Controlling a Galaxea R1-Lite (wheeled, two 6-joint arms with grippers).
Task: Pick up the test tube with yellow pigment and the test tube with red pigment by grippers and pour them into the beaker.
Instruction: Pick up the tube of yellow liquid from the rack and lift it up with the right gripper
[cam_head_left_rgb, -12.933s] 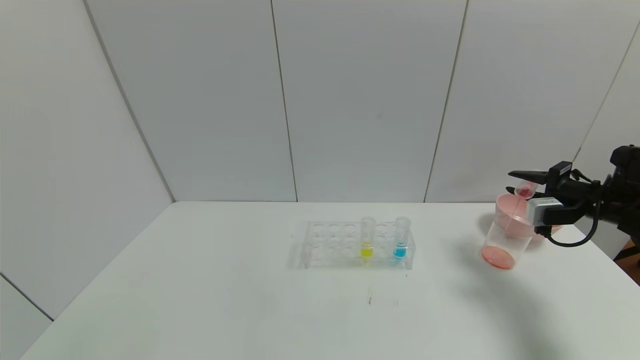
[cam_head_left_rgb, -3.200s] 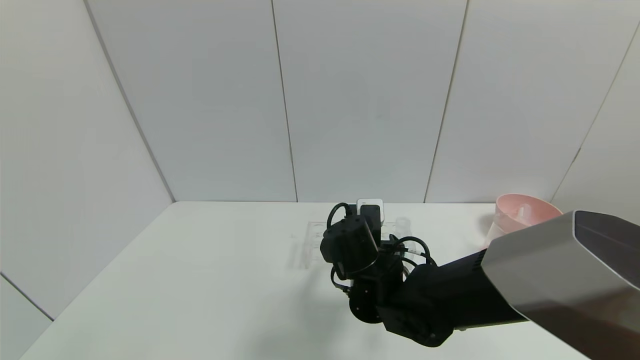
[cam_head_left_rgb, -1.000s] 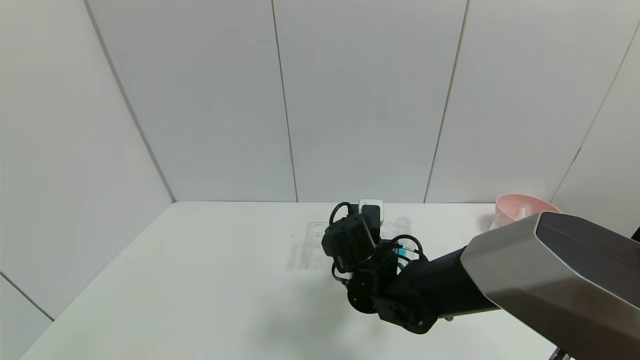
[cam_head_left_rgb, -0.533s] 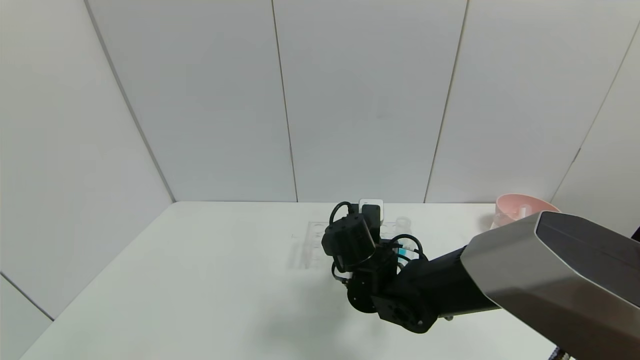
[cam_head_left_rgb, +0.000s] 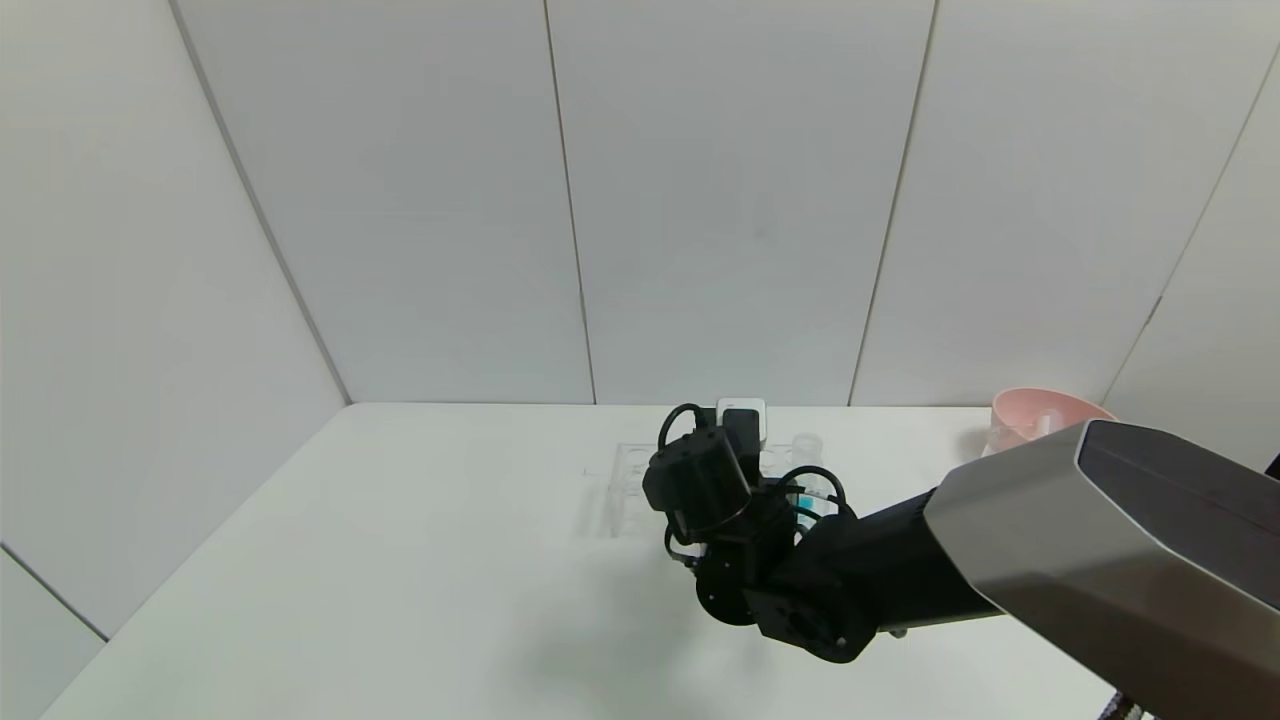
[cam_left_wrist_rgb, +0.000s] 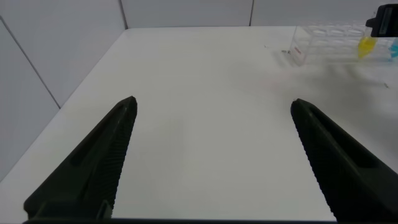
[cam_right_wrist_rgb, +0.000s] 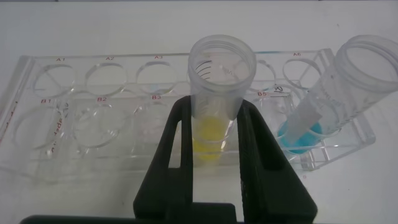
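The right gripper (cam_right_wrist_rgb: 214, 140) is clenched around the test tube with yellow pigment (cam_right_wrist_rgb: 217, 93) in the rack (cam_right_wrist_rgb: 68, 124), blue tube (cam_right_wrist_rgb: 336, 93) at 3 o'clock.

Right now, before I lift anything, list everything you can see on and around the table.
Test tube with yellow pigment: one, clear with a yellow band, upright in the rack's front row, between the right pincer's fingers.
Blue tube: one, clear with blue liquid, leaning in a hole at the rack's end.
Rack: one, clear, many labelled holes, mid-table.
Pink bowl: one, at the table's far right, partly hidden by the arm.
Table: one, white.
Wall panels: pale grey, behind the table.
Right pincer: black, shut on the yellow tube at the rack.
Left pincer: black, open, over bare table, away from the rack.
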